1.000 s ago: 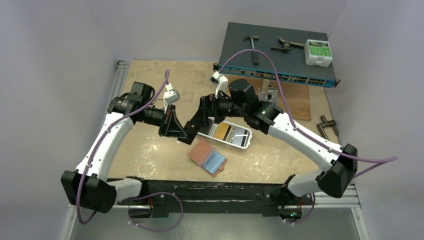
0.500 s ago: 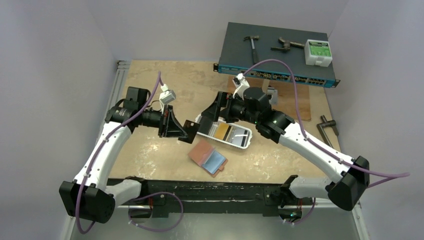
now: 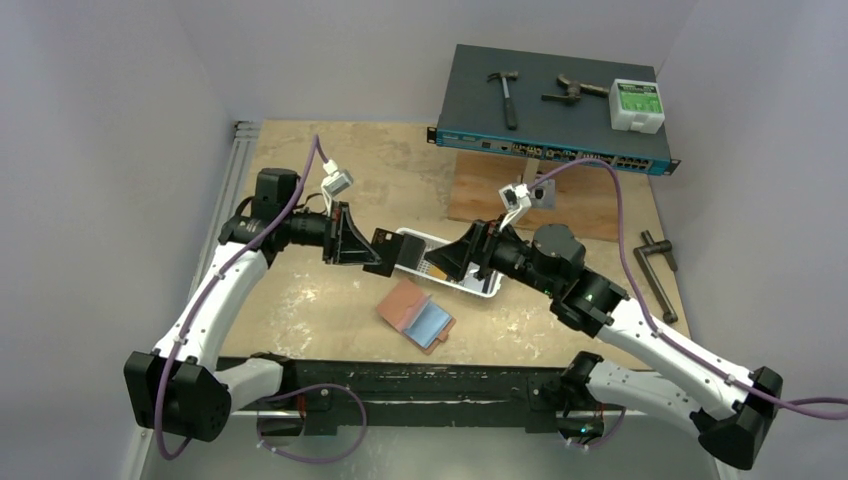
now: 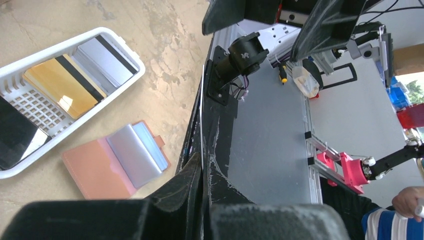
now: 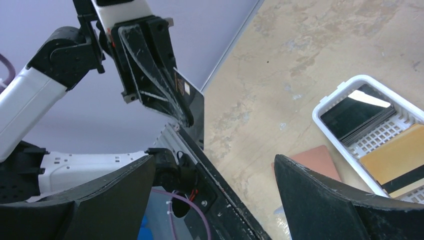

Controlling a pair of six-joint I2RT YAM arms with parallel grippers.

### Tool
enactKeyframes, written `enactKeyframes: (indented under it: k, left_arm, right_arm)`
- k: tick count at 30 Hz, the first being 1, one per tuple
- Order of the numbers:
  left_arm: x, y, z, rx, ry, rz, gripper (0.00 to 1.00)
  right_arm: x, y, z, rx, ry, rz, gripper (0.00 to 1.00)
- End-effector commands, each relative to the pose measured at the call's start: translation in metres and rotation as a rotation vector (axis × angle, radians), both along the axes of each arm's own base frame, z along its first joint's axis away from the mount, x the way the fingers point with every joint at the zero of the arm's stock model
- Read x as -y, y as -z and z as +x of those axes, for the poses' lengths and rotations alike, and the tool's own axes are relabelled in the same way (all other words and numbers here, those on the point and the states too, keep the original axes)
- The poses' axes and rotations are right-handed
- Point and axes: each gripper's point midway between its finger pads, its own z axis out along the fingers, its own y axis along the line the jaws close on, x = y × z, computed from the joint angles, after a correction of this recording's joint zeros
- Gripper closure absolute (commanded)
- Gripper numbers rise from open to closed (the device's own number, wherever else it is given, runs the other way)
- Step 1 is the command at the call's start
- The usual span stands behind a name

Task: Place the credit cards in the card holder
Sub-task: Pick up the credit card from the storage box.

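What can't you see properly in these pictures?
- Top view: the right gripper covers much of the white tray's inside.
- Left wrist view: the tray's black card is cut by the left edge.
- Right wrist view: the right gripper also hides much of the card holder.

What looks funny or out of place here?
The left claw pinches a thin black plastic card up in the air, roughly flat. The small reddish-brown leather card holder lies open at a slant, with a pale blue-grey card on one half.
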Motion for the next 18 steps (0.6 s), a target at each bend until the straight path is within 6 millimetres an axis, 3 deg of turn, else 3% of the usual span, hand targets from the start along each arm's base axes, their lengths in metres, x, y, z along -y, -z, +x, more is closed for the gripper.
enactKeyframes:
  k: [1, 11, 18]
  left_arm:
    - [0.004, -0.016, 0.01, -0.021, -0.005, -0.062, 1.0]
    - [0.005, -0.013, 0.008, -0.083, 0.012, -0.073, 1.0]
    - [0.004, -0.006, 0.0, -0.115, 0.035, -0.067, 1.0]
  right_arm:
    - [-0.01, -0.014, -0.012, 0.092, -0.091, 0.073, 0.12]
    - [-0.063, -0.035, -0.011, 0.177, -0.289, 0.154, 0.21]
    - [-0.073, -0.033, -0.004, 0.183, -0.287, 0.182, 0.33]
